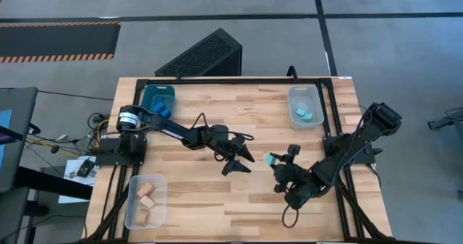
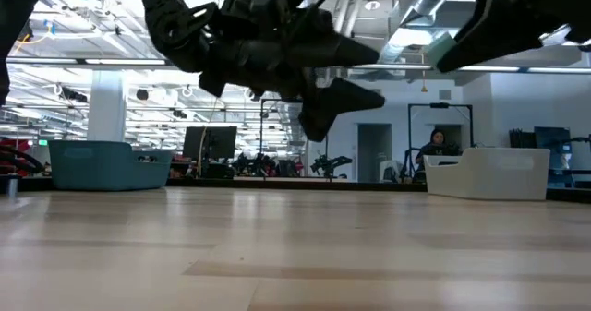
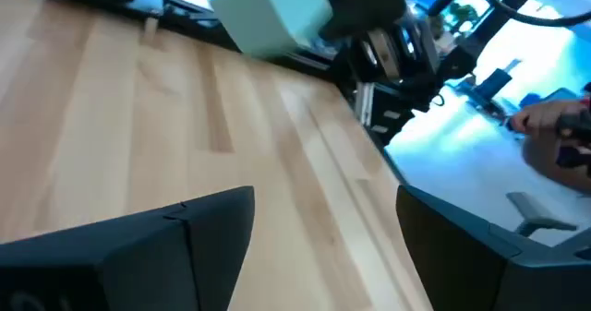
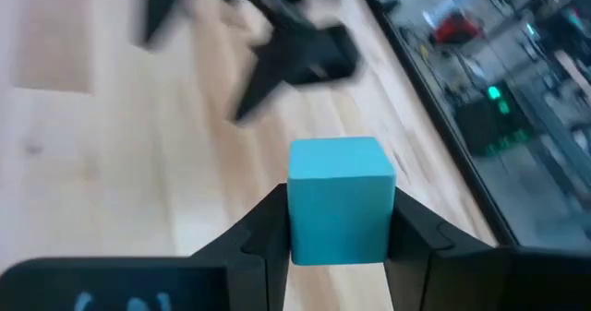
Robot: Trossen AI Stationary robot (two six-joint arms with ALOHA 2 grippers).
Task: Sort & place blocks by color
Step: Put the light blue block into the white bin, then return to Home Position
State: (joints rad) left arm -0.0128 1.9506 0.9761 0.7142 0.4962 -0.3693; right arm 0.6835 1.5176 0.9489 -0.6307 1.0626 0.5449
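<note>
A turquoise block (image 4: 340, 205) sits between the fingers of my right gripper (image 1: 273, 163), high above the table near its middle; it also shows in the low view (image 2: 439, 48) and the left wrist view (image 3: 277, 11). My left gripper (image 1: 239, 164) hangs just to the block's left, open and holding nothing, its two fingers wide apart (image 3: 323, 228). More blocks lie in three bins: blue ones in the teal bin (image 1: 158, 99), turquoise ones in a clear bin (image 1: 305, 106), wooden ones in another clear bin (image 1: 146, 200). My right gripper pinches the turquoise block by two opposite side faces (image 4: 300, 221) between its two fingers. The fingers (image 4: 259, 233) slant slightly downward, coming from the table's right side. The block is lifted clear of the table, its top face tilted.
The teal bin stands at the far left corner, the clear bin with turquoise blocks at the far right, the clear bin with wooden blocks at the near left. Bare wood tabletop (image 1: 217, 200) lies under and in front of both grippers. A black metal frame (image 1: 336, 128) runs along the table's edges.
</note>
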